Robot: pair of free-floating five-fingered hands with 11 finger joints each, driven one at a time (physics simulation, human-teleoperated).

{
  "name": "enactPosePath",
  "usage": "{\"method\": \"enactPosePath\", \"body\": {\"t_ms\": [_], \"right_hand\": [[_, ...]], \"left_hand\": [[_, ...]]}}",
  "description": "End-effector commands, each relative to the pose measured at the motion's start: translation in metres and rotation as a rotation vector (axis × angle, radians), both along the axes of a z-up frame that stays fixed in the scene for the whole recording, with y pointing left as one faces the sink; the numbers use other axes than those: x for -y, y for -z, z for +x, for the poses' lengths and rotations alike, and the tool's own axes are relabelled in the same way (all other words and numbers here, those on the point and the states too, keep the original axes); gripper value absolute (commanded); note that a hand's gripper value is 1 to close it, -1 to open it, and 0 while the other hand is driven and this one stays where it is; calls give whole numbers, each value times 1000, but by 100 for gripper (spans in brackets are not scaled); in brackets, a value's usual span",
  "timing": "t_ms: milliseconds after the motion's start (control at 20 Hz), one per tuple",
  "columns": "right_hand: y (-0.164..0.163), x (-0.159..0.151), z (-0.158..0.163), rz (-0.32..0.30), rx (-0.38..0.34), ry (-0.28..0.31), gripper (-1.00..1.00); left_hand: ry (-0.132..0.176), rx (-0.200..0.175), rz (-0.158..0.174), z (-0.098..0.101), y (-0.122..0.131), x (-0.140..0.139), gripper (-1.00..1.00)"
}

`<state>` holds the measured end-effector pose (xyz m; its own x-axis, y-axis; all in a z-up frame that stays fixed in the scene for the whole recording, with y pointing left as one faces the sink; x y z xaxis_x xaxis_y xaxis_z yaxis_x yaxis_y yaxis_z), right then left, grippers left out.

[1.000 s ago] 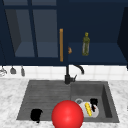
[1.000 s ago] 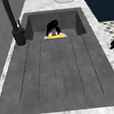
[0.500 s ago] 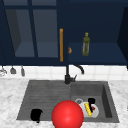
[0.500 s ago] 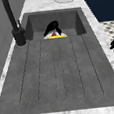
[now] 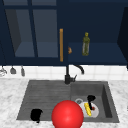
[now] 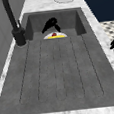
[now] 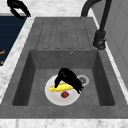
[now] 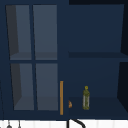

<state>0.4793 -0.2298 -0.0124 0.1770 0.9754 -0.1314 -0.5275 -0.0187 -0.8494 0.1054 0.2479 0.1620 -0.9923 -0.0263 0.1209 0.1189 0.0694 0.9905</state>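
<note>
Crowding the right hand (image 7: 68,79): banana (image 7: 61,87), plate (image 7: 53,98), drain (image 7: 82,80)

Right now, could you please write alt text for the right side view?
A black hand reaches down over a white plate in the sink basin, its fingers at a yellow banana beside a small red piece. Another hand hovers beyond the far counter edge.

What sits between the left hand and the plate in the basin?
In the front view, a red ball sits between the left hand and the white plate. The right hand reaches over that plate.
</note>
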Motion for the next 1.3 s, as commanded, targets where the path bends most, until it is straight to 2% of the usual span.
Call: {"method": "enactPosePath", "body": {"t_ms": [0, 200, 350, 400, 500, 550, 800, 900, 1050, 1150, 1250], "right_hand": [[-2, -1, 0, 1, 6, 124, -100], [-7, -9, -6, -28, 57, 170, -100], [-12, -12, -12, -27, 67, 208, -100], [-12, -13, -12, -40, 27, 175, -100], [-13, -9, -9, -77, -5, 130, -100], [-11, -9, -10, -75, 17, 129, -100], [-11, -12, -13, -77, 34, 113, -100], [-13, -17, -23, -75, 90, 132, -100], [-20, -27, -23, -60, 85, 134, -100], [-24, -33, -22, -26, 55, 183, -100], [-28, -36, -23, -17, 60, 204, -100]], "left_hand": [[0, 0, 0, 0, 0, 0, 0], [0, 0, 0, 0, 0, 0, 0], [0, 0, 0, 0, 0, 0, 0], [0, 0, 0, 0, 0, 0, 0], [0, 0, 0, 0, 0, 0, 0], [0, 0, 0, 0, 0, 0, 0], [0, 0, 0, 0, 0, 0, 0], [0, 0, 0, 0, 0, 0, 0], [0, 0, 0, 0, 0, 0, 0], [0, 0, 0, 0, 0, 0, 0], [0, 0, 0, 0, 0, 0, 0]]}}
